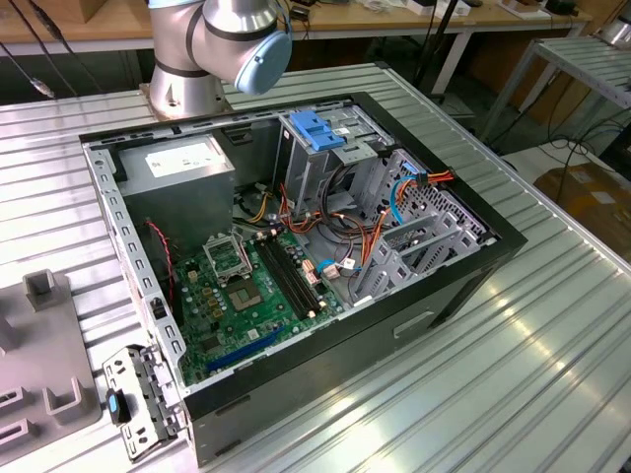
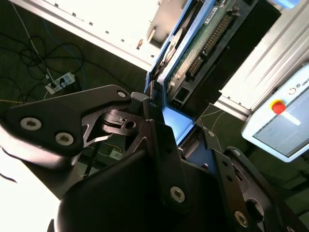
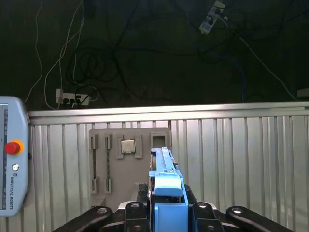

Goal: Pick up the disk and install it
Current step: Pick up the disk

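One disk, blue-railed, is clamped between the jaws of the gripper, held above the ribbed metal table.

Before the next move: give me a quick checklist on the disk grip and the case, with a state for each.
1. Grip: gripper is shut on the disk in both wrist views: ok.
2. Disk square in the grip: cannot tell.
3. Clearance between disk and table: ok.
4. Case open on top in the exterior view: ok.
5. Drive cage stands upright inside the case: ok.
6. Cables: loose orange and red wires are bunched right beside the cage: not ok.
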Controlling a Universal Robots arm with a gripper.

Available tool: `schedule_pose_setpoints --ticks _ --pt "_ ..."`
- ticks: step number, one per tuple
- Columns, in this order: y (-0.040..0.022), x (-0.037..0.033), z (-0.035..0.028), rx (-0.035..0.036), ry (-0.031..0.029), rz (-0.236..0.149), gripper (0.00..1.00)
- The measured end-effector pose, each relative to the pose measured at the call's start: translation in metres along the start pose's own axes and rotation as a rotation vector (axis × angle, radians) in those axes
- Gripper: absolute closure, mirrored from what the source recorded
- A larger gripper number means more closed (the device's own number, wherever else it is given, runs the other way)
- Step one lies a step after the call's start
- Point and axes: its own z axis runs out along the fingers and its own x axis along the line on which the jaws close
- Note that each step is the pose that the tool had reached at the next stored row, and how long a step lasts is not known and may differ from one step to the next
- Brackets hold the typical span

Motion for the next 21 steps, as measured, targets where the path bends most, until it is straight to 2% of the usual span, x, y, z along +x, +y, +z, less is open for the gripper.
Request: schedule_pose_setpoints --ticks 21 --pt "-0.0152 -0.0006 -0.0001 -0.0001 0.0000 0.000 0.63"
